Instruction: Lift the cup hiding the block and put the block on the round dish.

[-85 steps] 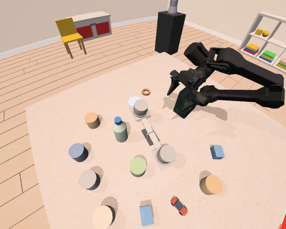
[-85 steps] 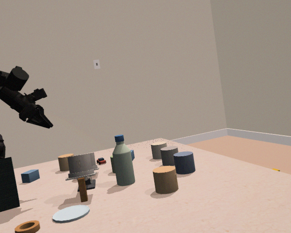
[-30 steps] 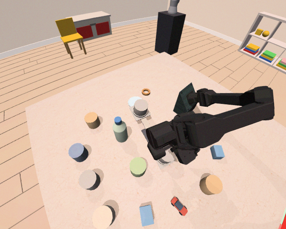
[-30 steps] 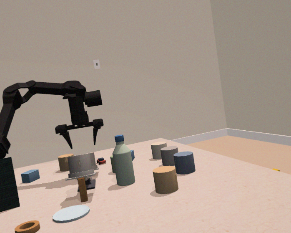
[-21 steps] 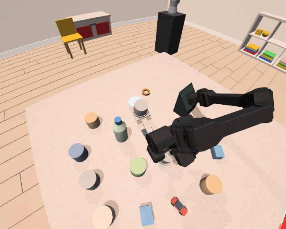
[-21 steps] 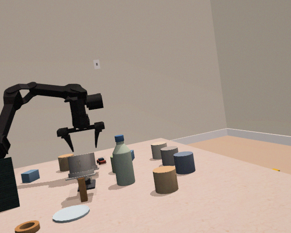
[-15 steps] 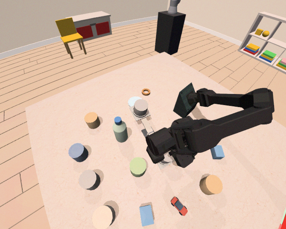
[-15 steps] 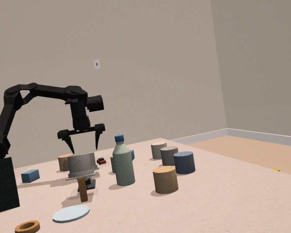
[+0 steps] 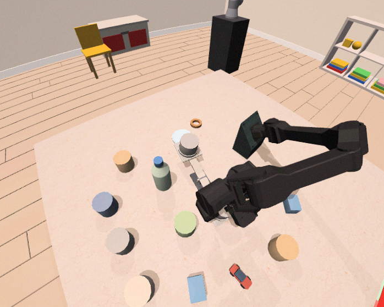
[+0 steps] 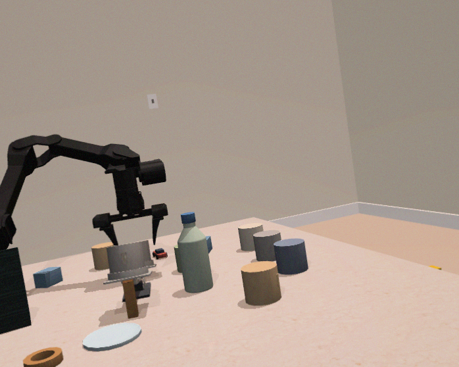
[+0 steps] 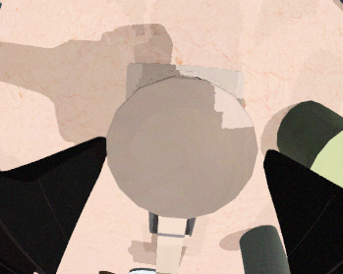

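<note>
One grey cup (image 9: 188, 144) (image 10: 127, 256) stands on the balance's end plate nearer the dish. The other grey cup (image 11: 182, 148) stands on the far end plate (image 11: 231, 82), mostly hidden by my arm in the top view. My gripper (image 10: 135, 244) (image 11: 187, 151) is open and empty, pointing down, with its fingertips on either side of this cup in the wrist view. Whether they reach down to its sides is unclear. The balance's beam (image 9: 199, 171) (image 11: 171, 246) joins the plates. The pale round dish (image 9: 179, 136) (image 10: 112, 336) carries nothing visible. No block shows under either cup.
A blue-capped bottle (image 9: 162, 177) (image 10: 194, 260) and a green cylinder (image 9: 185, 223) stand beside the balance. A brown post (image 10: 130, 299) stands below the dish-side plate. A dark panel (image 9: 248, 137) (image 10: 5, 293), an orange ring (image 9: 196, 126), a blue block (image 9: 291, 203) and a red car (image 9: 240, 276) are around.
</note>
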